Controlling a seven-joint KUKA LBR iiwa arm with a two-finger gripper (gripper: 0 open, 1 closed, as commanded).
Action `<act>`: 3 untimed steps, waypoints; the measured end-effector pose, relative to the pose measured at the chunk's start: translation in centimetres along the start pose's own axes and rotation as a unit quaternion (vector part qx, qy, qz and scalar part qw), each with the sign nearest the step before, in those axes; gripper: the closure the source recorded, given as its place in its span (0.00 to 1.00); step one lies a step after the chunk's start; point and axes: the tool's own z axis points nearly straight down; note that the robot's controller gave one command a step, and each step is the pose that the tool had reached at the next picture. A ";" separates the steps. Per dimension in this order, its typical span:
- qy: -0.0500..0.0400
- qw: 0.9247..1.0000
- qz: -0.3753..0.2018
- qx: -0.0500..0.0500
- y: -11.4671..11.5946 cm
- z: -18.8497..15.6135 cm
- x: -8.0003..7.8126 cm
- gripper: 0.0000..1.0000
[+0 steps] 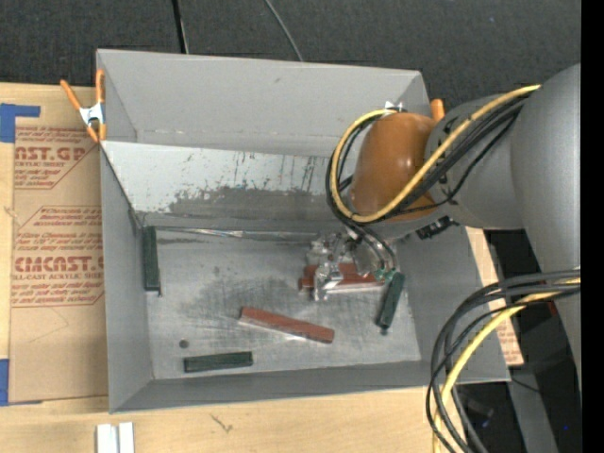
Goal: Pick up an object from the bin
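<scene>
The pincer (327,276) sits low on a short red-brown bar (357,278) right of centre; I can't tell how far open it is. If the grip is off-centre, the bar might swivel free.

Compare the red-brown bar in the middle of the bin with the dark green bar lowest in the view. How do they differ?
The red-brown bar is reddish; the dark green bar is almost black. The red-brown bar looks longer than the dark green bar. The red-brown bar lies slanted; the dark green bar runs nearly along the wall beside it. Both are slim, straight and lie flat.
</scene>
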 end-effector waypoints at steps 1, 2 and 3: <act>0.000 1.000 0.000 0.000 -0.2 -0.7 0.2 1.00; -0.006 1.000 -0.012 0.001 0.0 -4.2 -0.2 1.00; -0.004 0.999 -0.047 0.000 -0.5 -16.1 2.4 1.00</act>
